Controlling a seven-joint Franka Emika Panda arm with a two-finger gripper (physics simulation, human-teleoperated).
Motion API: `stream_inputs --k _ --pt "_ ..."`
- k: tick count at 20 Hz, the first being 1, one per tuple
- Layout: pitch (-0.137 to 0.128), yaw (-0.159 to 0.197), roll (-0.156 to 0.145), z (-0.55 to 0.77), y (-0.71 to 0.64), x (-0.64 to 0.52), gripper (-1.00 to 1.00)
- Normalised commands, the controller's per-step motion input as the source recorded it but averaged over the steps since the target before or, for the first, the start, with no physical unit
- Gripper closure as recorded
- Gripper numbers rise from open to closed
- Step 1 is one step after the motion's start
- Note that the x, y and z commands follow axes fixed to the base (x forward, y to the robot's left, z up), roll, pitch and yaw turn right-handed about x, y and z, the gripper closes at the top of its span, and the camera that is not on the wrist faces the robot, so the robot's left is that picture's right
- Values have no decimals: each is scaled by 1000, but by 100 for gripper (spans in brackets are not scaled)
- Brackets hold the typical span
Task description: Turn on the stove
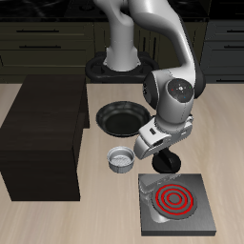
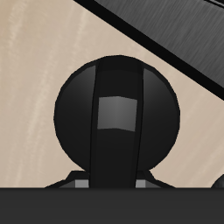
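Hovering our gripper (image 1: pixel 164 168) over the stove (image 1: pixel 178 221) at the table's front edge, we see the coil (image 1: pixel 175 199) glowing red. We judge the slab heavy and rigid; only the small knob (image 2: pixel 117 112), at the coil's 12 o'clock, should turn, best pinched across its raised bar. Whether our fingers are open or closed we cannot tell.
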Motion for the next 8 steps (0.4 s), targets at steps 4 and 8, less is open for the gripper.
stream_inputs --k 4,8 --pt "-9 37 -7 45 -78 -15 100" --pt "-14 69 -22 73 -185 31 100"
